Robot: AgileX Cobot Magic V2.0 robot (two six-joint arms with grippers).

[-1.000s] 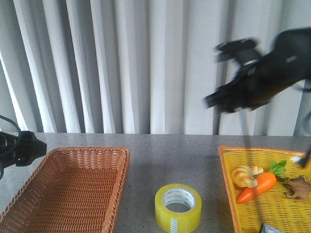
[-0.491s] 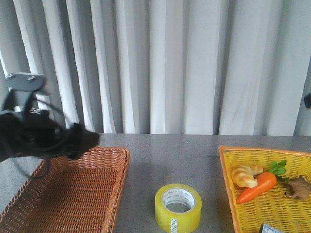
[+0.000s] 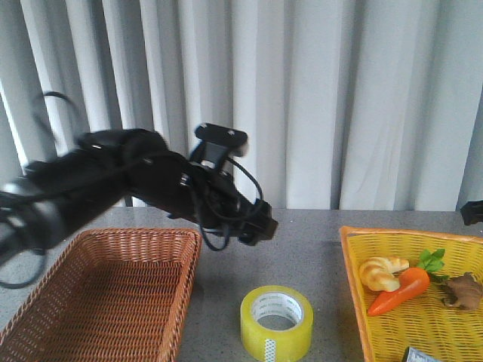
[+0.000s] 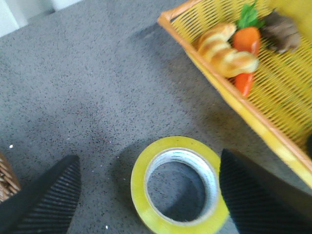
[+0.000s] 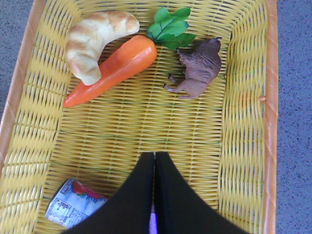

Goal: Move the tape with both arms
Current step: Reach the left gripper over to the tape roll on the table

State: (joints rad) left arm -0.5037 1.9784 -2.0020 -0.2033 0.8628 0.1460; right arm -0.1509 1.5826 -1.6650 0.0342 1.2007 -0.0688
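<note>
Now left hand (image 4: 146, 195) spread wide above tape (image 4: 178, 186).

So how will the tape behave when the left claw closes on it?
The tape lies flat on its side on the table, so it probably won't roll. Its ring shape looks stiff, likely resisting a squeeze. The glossy yellow wall may be slippery between the open left claw's fingers.

tape between two baskets on the table

the tape (image 3: 277, 322) lies near, between the left basket (image 3: 98, 302) and the right basket (image 3: 355, 286). in the right basket: croissant (image 3: 381, 273) left of carrot (image 3: 400, 291), animal (image 3: 462, 290) at right, can (image 5: 73, 209) nearest. the left gripper (image 3: 260, 226) hangs above, behind the tape.
</note>
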